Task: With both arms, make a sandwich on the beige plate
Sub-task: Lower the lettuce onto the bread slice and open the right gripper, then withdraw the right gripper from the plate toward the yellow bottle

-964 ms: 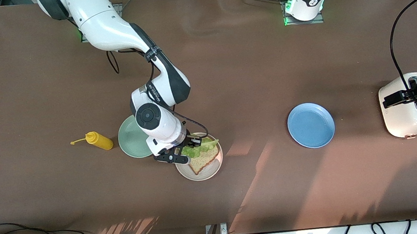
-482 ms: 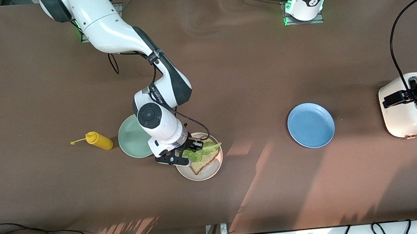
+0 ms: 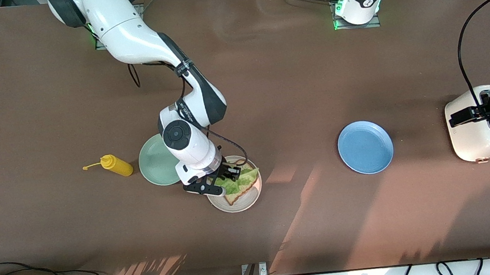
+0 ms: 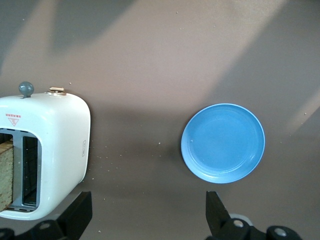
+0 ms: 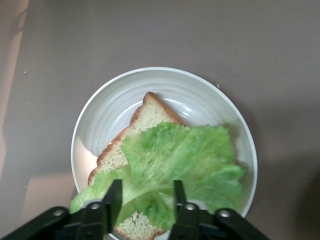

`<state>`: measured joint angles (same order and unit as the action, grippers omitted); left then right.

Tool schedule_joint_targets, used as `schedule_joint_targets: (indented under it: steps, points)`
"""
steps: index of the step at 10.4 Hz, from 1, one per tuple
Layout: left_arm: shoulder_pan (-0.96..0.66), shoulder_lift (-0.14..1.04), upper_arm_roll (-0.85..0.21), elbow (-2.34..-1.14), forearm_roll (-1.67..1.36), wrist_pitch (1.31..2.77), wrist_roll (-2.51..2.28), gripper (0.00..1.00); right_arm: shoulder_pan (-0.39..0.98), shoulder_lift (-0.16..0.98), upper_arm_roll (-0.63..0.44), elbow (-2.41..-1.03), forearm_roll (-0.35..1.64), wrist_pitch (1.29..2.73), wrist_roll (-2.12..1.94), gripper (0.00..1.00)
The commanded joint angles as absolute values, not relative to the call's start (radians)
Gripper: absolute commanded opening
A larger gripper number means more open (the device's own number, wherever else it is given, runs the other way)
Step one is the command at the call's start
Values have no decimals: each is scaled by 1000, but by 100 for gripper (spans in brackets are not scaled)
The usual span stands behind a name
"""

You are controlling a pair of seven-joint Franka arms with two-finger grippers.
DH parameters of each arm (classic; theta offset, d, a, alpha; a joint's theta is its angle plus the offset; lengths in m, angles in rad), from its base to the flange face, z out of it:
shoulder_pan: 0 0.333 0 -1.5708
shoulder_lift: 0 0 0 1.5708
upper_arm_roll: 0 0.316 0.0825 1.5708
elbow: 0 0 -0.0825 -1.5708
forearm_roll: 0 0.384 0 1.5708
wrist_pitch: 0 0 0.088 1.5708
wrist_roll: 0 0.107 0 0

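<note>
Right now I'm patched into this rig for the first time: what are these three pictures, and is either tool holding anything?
The wide picture looks down on a brown table with two white jointed arms. The other two come from cameras on their wrists. The right tool is over the round pale beige plate, fingers parted around the edge of the ruffled green lettuce leaf lying on a white bread slice; it does not seem to be gripping. The left tool waits open and empty over the white toaster, which has bread in a slot. Also there: a round blue plate, a mint-green plate and a yellow squeeze bottle.
</note>
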<state>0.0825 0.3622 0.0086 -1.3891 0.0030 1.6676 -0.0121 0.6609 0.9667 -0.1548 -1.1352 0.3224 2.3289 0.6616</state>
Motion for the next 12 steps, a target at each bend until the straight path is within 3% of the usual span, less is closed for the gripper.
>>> schedule_joint_targets:
  steps: [1,3,6,10,12]
  points:
    - [87,353,9,-1401,-15,1671,15,100,672,989,-172,-1094,331,2327,667,100]
    - [89,353,9,-1397,-15,1671,18,100,673,957,-179,-1133,331,2318,657,100]
    - [95,351,12,-1396,-14,1671,18,100,638,780,-172,-1317,327,2286,597,100]
    - [97,350,12,-1396,-14,1671,15,100,487,490,-111,-1552,328,2102,276,100]
    - [97,350,12,-1396,-15,1671,15,100,344,373,-42,-1646,328,1990,-2,100]
